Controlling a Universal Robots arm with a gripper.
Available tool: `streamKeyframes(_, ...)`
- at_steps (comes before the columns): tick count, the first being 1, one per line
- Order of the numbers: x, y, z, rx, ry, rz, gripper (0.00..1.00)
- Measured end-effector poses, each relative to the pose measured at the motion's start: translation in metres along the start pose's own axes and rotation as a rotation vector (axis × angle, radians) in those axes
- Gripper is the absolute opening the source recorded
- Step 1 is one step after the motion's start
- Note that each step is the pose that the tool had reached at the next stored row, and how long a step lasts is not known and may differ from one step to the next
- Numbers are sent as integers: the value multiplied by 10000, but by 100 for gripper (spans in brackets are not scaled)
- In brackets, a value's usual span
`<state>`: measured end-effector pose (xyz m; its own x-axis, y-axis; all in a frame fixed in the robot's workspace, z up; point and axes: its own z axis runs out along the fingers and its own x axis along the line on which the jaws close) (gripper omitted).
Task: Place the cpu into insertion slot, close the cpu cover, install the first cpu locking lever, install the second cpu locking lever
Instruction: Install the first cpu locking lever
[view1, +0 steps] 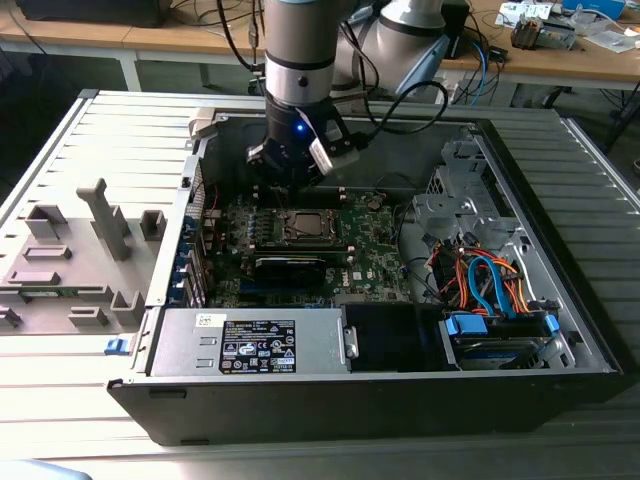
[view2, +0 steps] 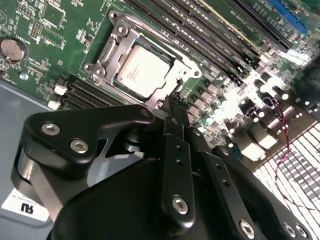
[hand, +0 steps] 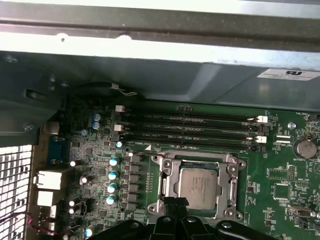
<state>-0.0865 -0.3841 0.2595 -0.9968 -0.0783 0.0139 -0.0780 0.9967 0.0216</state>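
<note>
The cpu (hand: 198, 187) sits seated in the insertion slot (hand: 165, 187), its silvery-grey metal top face-up and flat, square, with faint print not legible here; in the second wrist view the same chip (view2: 141, 70) lies level inside its socket. The cpu cover (hand: 233, 170) is down over it, a thin silver frame whose square cut-out rings the chip, with screw heads at the corners. The socket lies on the green motherboard (view1: 375, 245), just beside a bank of long black memory slots (hand: 190, 127); a round coin cell (hand: 304, 148) sits further off on the board. The gripper (hand: 176, 204) hangs directly above the socket's left edge, fingertips pressed together into one narrow black point with nothing between them, just beside the cover's rim; whether it touches the metal cannot be told. In the exterior view the arm comes down from above into the open computer case (view1: 500, 140), gripper (view1: 292, 172) above the socket (view1: 305, 227). A grey power supply (view1: 250, 340) lies along the case's near side, and a drive bay with orange and blue cables (view1: 490, 285) is at the exterior view's right. The case rests on a pale ribbed table (view1: 90, 380), grey plastic fixtures (view1: 75, 250) at the exterior view's left. Wooden benches (view1: 560, 60) with cables stand behind.
</note>
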Motion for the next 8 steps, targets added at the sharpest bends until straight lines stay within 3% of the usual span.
streamKeyframes(8,194,27,-29,4,-68,36,11)
